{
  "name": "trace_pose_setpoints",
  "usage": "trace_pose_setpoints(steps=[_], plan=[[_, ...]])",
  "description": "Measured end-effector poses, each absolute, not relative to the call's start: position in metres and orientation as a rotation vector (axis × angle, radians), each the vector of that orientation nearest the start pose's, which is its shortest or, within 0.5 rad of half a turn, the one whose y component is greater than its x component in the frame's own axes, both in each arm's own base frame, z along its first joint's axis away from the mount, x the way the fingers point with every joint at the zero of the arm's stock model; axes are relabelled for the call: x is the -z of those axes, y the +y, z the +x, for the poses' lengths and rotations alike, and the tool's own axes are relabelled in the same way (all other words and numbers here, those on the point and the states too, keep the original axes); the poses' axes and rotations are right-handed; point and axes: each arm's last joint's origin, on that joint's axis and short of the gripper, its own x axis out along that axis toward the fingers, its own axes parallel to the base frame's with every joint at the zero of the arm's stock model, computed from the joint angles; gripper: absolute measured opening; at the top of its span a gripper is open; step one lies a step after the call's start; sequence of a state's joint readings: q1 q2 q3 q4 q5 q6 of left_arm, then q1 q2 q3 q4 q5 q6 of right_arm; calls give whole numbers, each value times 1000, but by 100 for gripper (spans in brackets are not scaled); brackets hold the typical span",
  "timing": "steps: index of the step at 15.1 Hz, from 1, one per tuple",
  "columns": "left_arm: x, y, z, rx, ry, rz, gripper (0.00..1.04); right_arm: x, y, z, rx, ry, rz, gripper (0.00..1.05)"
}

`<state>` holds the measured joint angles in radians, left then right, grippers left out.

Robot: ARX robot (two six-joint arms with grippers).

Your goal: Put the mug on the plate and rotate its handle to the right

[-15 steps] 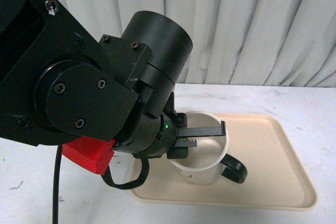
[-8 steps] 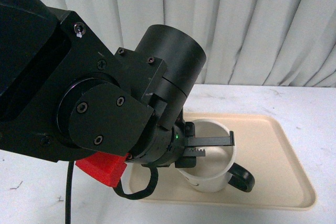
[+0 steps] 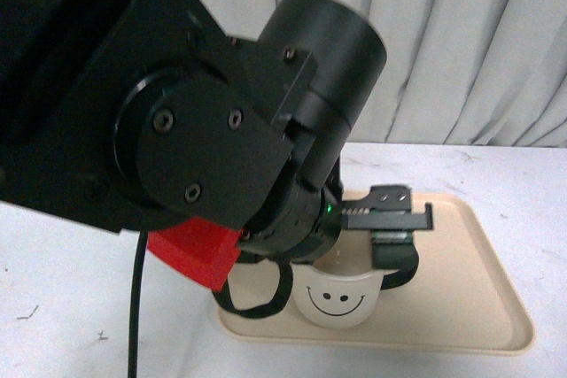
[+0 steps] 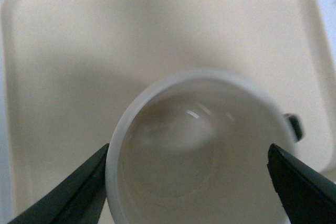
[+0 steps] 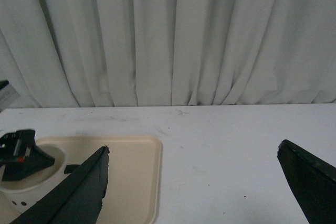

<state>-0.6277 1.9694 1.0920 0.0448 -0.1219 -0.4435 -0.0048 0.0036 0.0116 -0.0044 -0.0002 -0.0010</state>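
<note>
White mug (image 3: pixel 341 300) sits upright on the plate (image 3: pixel 469 294), handle (image 4: pixel 295 127) out to its right. Left gripper (image 4: pixel 189 153) hangs above the mug, spread wide, gripping nothing. One finger (image 4: pixel 79 192) is beside the rim, maybe touching, hard to call. A second ago the smiley barely showed; now it faces front, gripper higher over the mug.

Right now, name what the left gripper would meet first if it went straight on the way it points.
The mug: the left gripper points down into it, open fingers straddling its rim; depth unclear.
</note>
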Motion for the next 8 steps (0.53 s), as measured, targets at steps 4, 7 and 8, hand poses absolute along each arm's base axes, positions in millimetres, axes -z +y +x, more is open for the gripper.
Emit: trace_pose_setpoints(steps=[4,7,8], plan=[[-195,-211,310,388,674,-126,98,-167,0,97,5,-4,-1,98],[-232,-157,284,352,393,-129,98,-167,0,97,5,-4,-1,98],[-243,-133,268,308,184,-91,98,-167,0,97,5,-3,-1,98]])
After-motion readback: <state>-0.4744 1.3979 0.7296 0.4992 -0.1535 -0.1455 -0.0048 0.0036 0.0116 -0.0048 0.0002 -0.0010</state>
